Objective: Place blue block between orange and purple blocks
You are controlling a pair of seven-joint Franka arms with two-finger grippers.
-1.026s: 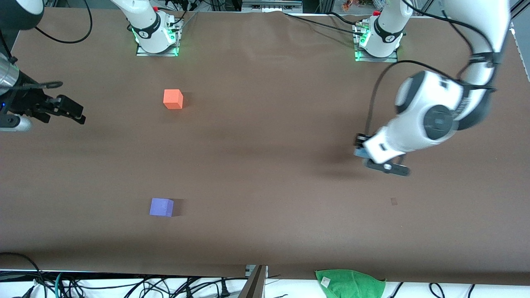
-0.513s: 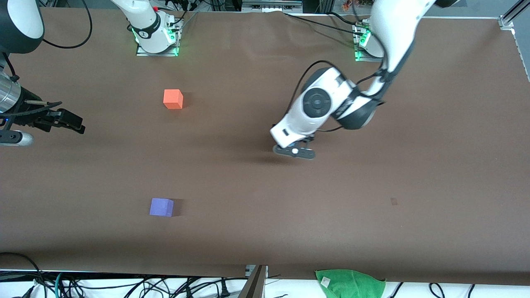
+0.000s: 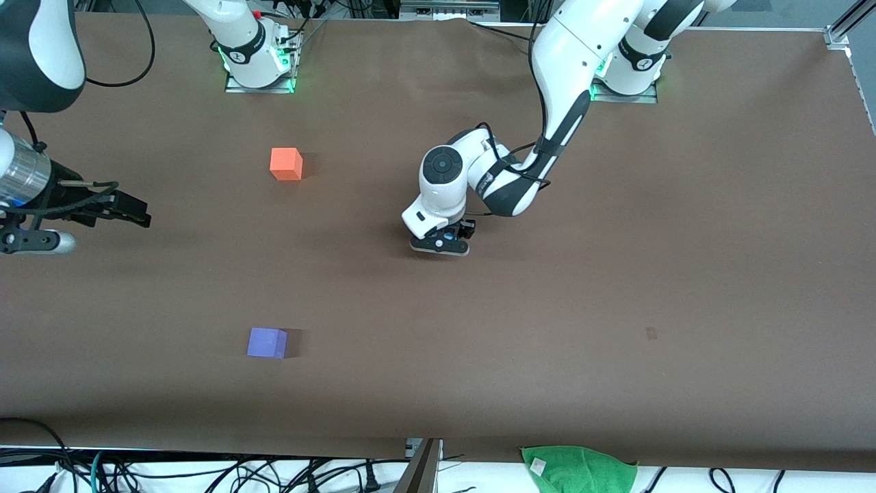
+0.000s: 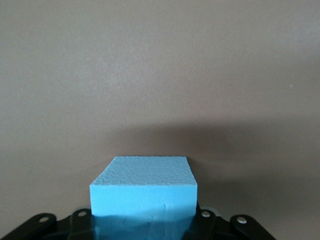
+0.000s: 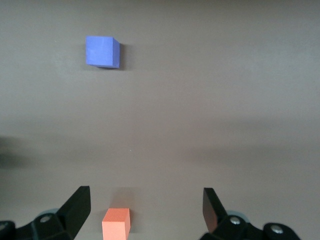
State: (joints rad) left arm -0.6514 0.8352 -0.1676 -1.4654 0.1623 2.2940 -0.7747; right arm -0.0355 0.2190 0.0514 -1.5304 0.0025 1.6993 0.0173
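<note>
Swept across the brown table (image 3: 616, 329) from the left arm's end within the last second, the left gripper (image 3: 441, 245) is now seen low over the middle of the surface, while the two cubes on the table have been left where they were. No brand, label or legible writing can be made out on any block; only a small white tag is seen on the crumpled green cloth (image 3: 578, 469) at the table's near edge, its print too small to read.

The small light sky-blue matte cube (image 4: 144, 187) is shown in the left wrist view as a clean-edged foam block with a finely pebbled top face. It is clamped in the left gripper's closed fingers, and it appears to be held just above the tabletop, though contact cannot be ruled out from these views.

The bright orange matte cube (image 3: 286, 163) is set toward the right arm's end of the table, and the violet-purple matte cube (image 3: 267, 342) lies nearer the front camera than it, the two well apart.

The right gripper (image 5: 146, 210) is held over the right arm's end of the table with its fingers spread wide and nothing between them.
</note>
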